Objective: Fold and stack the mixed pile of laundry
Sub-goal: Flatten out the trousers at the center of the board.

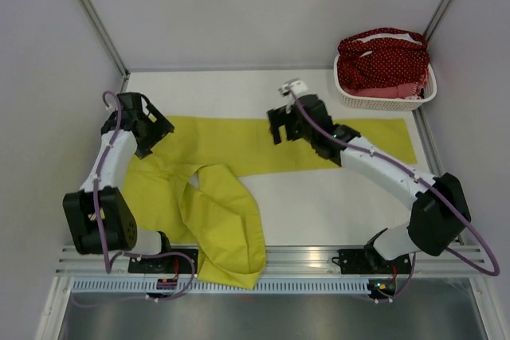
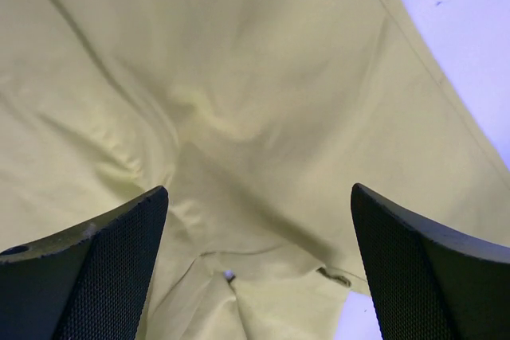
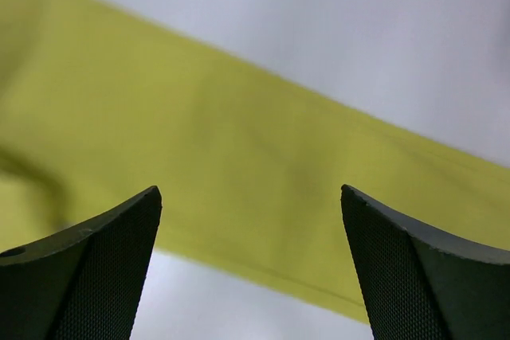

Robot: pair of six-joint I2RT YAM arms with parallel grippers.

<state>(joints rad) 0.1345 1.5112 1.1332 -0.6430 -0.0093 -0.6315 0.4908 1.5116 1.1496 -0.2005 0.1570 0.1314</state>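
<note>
While left and right jaws hang wide and empty over it, the yellow-green garment (image 1: 231,145) lies across the desk (image 1: 319,205).
Dark red dotted cloth (image 1: 382,61) sits in the basket (image 1: 386,103), far right.

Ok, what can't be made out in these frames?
- Top view: whatever lies under the dotted cloth in the basket; only a pink strip shows beside it.
- Top view: parts of the yellow garment are covered by the left arm and the right arm.
- Left wrist view: the garment fills the frame, so its outline is cut off by the edges.
- Right wrist view: blurred, so weave and seams are unreadable.
</note>
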